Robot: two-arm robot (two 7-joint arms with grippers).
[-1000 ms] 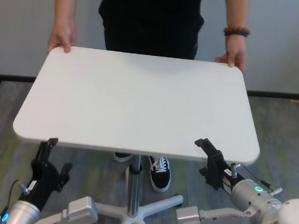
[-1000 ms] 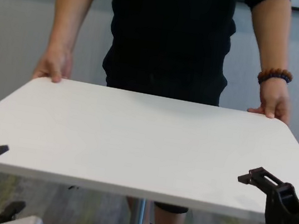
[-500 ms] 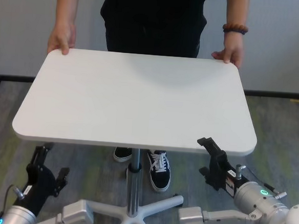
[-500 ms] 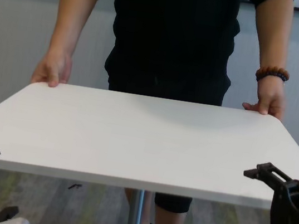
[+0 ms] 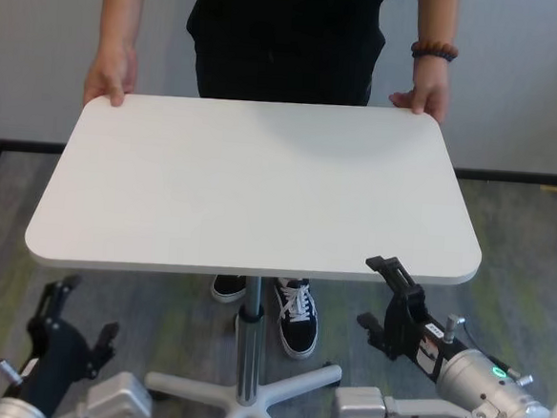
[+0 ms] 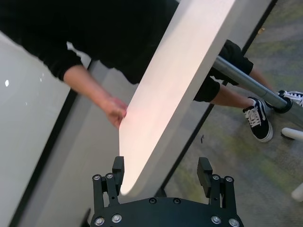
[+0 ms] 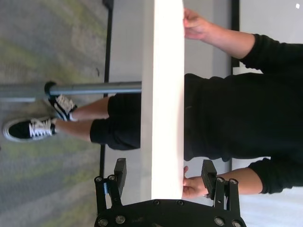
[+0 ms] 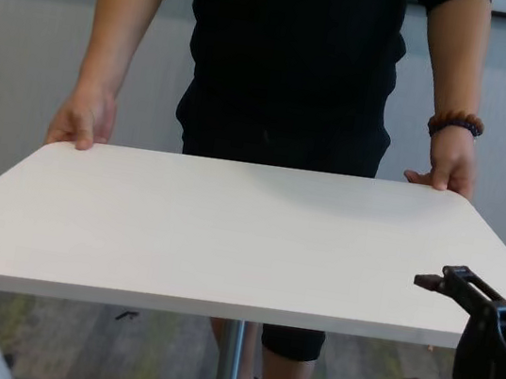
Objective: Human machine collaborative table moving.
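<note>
The white table (image 5: pixel 252 183) stands on its grey pole (image 5: pixel 248 346) between the robot and the person (image 5: pixel 286 33), who holds its far edge with one hand (image 5: pixel 111 73) at each far corner; a bead bracelet (image 5: pixel 434 52) sits on the wrist on the robot's right

The right gripper (image 5: pixel 394 298) is at the table's near right corner, its fingers spread wide. In the head view one finger (image 5: pixel 387 267) reaches up level with the table's near edge while the other sits lower, under it. The right wrist view shows the tabletop edge (image 7: pixel 167 94) running between the two fingers (image 7: pixel 119 172), with a clear gap on both sides, so the fingers straddle the edge without touching it

The left gripper (image 5: pixel 60 323) is lower, below the table's near left corner and apart from it in the head view, fingers also spread wide. In the left wrist view the rounded corner of the table (image 6: pixel 142 165) lies just by one finger (image 6: pixel 118 166), with the other finger well clear; whether it touches is not clear

Black sneakers (image 5: pixel 295 315) show on the carpet beyond the table's base
</note>
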